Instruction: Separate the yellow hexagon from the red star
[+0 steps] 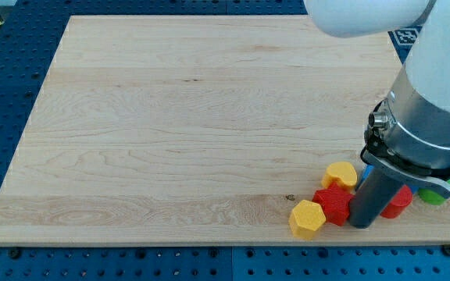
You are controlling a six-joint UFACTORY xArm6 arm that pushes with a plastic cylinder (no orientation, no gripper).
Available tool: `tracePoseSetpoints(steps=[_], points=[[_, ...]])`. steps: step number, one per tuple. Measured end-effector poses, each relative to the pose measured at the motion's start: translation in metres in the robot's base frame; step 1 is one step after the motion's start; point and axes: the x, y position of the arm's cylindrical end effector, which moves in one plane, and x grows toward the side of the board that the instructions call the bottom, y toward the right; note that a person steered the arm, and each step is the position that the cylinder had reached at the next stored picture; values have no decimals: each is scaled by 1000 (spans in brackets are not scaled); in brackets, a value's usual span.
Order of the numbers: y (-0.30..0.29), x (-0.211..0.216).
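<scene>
Nearest the view's bottom, a yellow hexagon block [307,218] lies on the pale wooden board [194,117], touching the red star block [334,204] at its two o'clock. Another yellow block [341,174], heart-shaped, sits at the star's twelve o'clock, also touching it. My tip [361,225], the lower end of a dark rod with no fingers to open or close, stands against the star at its four o'clock. Beyond the rod, at three o'clock, a second red block [399,202] shows partly, its shape unclear. A green block [435,194] peeks out farther toward three o'clock, and a blue sliver [368,171] appears by the rod's upper edge.
</scene>
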Motion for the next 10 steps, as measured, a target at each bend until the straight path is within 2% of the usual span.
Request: tracePoseSetpoints(steps=[3, 6, 8, 10], points=[[-7, 16], [-73, 3], [-96, -8], [-99, 17]])
